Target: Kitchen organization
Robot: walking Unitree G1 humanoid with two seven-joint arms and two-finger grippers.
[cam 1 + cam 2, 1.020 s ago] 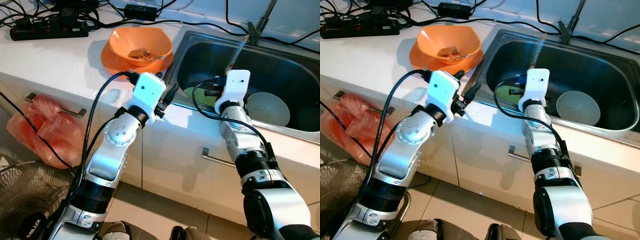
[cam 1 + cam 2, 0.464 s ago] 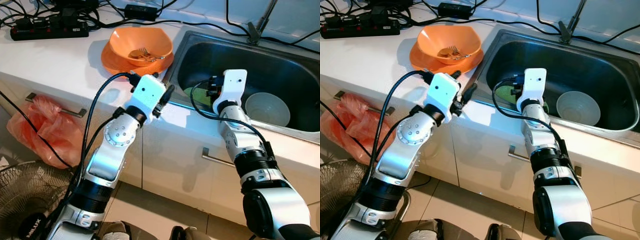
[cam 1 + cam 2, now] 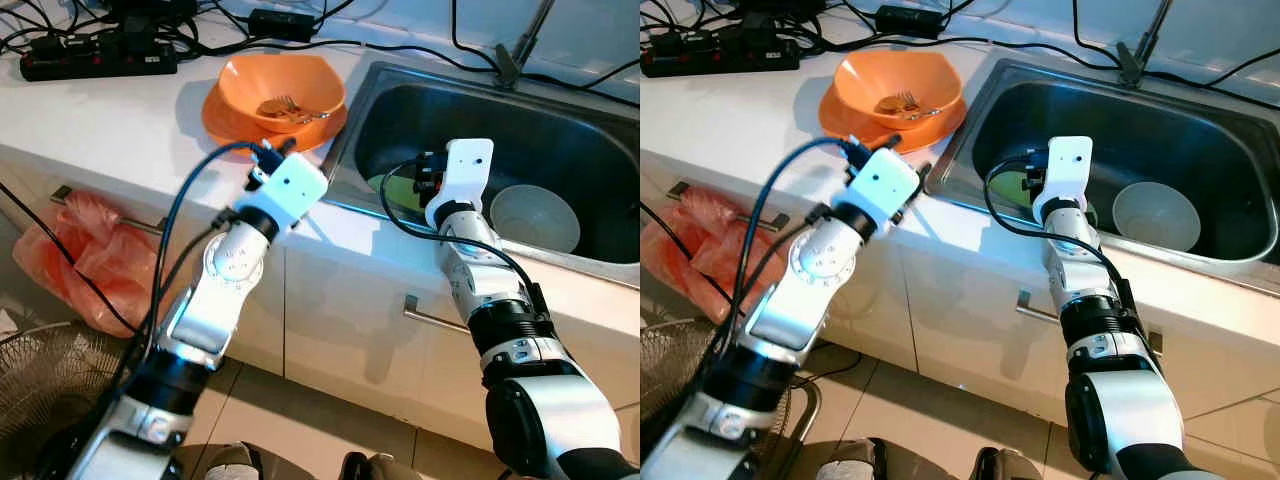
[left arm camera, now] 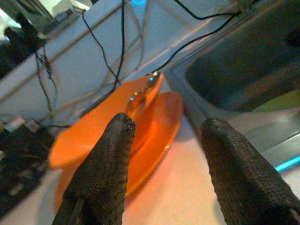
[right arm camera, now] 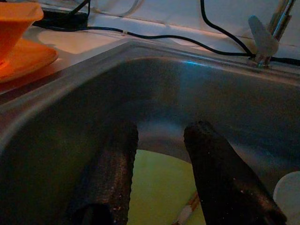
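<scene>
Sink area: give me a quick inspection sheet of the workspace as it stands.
Surface: white counter, steel sink.
Job's things: orange bowl holding a fork, stacked on an orange plate; green plate and white bowl in the sink.
Clutter: red bag, fan.
Grippers: left gripper open beside the orange plate; right gripper open over the green plate.
Cables: power strip, black cables.
Surroundings: faucet, cabinet handles.

On the counter [image 3: 120,120], a bowl [image 3: 283,88] sits on a plate [image 3: 225,115], with a fork [image 3: 290,103] in the bowl. The sink [image 3: 580,130] lies right of them, holding a second bowl [image 3: 535,215] and a flat plate [image 3: 395,188] to its left. A power strip [image 3: 95,60] lies at the counter's back left; a bag [image 3: 95,265] hangs below
</scene>
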